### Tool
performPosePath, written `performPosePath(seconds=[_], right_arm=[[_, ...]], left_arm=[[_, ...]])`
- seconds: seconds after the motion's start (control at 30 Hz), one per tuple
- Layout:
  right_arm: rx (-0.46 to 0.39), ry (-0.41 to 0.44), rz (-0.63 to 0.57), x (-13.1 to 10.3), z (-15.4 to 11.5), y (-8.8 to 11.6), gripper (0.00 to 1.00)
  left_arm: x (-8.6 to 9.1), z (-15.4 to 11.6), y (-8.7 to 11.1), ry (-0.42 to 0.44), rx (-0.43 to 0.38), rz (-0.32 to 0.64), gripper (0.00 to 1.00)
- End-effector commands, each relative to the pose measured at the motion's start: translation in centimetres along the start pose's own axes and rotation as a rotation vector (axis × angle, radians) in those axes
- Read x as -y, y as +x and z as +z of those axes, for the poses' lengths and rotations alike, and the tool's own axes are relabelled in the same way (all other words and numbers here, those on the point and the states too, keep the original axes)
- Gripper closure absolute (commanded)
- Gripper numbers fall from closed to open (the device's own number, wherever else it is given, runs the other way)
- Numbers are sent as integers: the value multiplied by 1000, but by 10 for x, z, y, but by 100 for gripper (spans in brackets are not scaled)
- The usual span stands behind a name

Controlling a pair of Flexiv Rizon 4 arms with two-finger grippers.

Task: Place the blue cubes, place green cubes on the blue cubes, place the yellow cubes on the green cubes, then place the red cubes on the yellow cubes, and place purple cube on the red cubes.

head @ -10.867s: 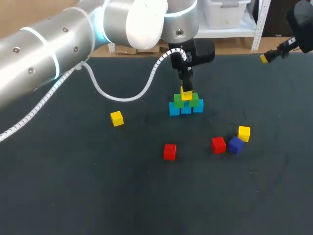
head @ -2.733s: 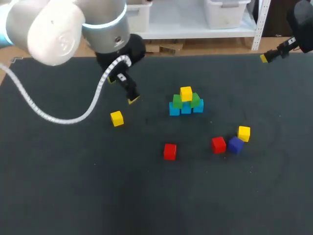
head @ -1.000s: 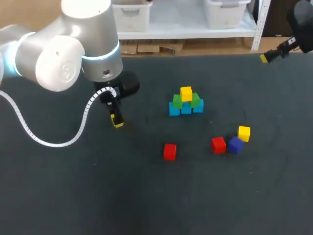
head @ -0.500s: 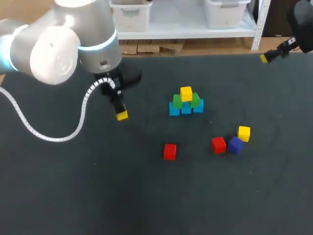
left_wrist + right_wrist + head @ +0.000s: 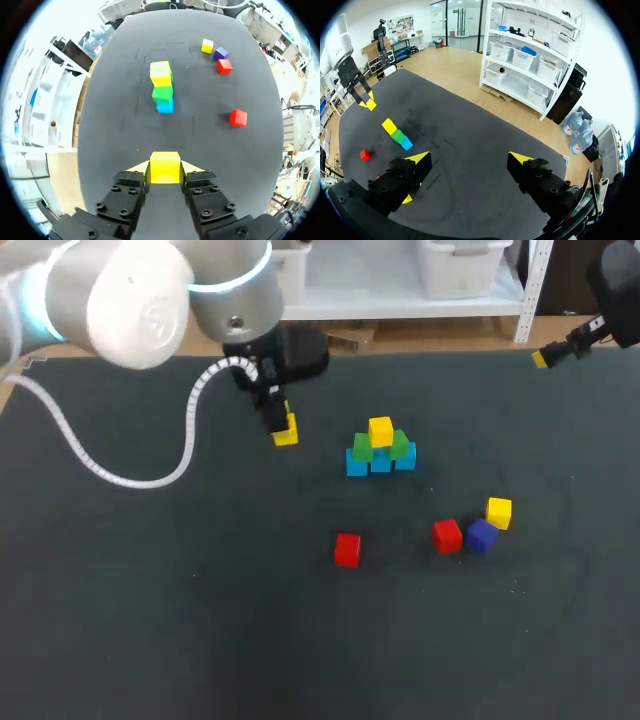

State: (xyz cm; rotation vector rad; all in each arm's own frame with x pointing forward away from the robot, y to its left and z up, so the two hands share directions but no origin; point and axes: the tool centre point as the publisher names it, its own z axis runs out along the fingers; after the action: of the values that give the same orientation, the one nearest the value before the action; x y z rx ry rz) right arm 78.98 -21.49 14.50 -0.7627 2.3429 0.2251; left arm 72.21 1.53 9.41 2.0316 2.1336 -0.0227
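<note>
1. Left end effector (image 5: 283,430) is gripping the yellow cube (image 5: 286,431) in the head view, holding it off the bench (image 5: 150,620), left of the stack (image 5: 380,447). A second ago it was crouching over that cube further left, down on the bench. Now it is carrying it toward the stack, so the pick looks done and the placing is coming next. A top yellow (image 5: 380,430) is already sitting on the greens (image 5: 365,446). The lone red cube (image 5: 347,549), the second red cube (image 5: 447,535), the purple cube (image 5: 482,537) touching it and a spare yellow (image 5: 499,511) are lying loose where they were.
2. From the left wrist, both fingers are pressing the cube's sides, and the stack is standing straight ahead, well apart.
3. From the right wrist, the right end effector (image 5: 470,160) is hanging with fingers spread wide, holding nothing, far from the stack; it is staying parked.
</note>
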Motion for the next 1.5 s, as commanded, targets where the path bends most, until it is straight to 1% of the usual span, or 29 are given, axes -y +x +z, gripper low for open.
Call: performPosePath(seconds=[0.03, 0.17, 0.23, 0.33, 0.47, 0.53, 0.87, 1.07, 1.33, 1.5], right_arm=[[0, 3, 1, -1, 0, 0, 0], [0, 3, 1, -1, 0, 0, 0], [0, 3, 1, -1, 0, 0, 0], [0, 3, 1, -1, 0, 0, 0], [0, 3, 1, -1, 0, 0, 0], [0, 3, 1, -1, 0, 0, 0], [0, 3, 1, -1, 0, 0, 0], [0, 3, 1, -1, 0, 0, 0], [0, 3, 1, -1, 0, 0, 0], [0, 3, 1, -1, 0, 0, 0]], left_arm=[[-20, 1, -23, 24, -43, 31, 100], [-26, 2, -38, 33, -49, 63, 100], [-27, 2, -45, 36, -49, 60, 100], [-25, 4, -53, 36, -56, 41, 100], [-20, 10, -62, 54, -59, 39, 100], [-18, 12, -64, 68, -63, 28, 100], [-15, 17, -78, 73, -74, 22, 100], [-4, 23, -85, 76, -71, 35, 100], [-7, 34, -89, 82, -88, 34, 100], [-14, 37, -94, 79, -84, 30, 100]])
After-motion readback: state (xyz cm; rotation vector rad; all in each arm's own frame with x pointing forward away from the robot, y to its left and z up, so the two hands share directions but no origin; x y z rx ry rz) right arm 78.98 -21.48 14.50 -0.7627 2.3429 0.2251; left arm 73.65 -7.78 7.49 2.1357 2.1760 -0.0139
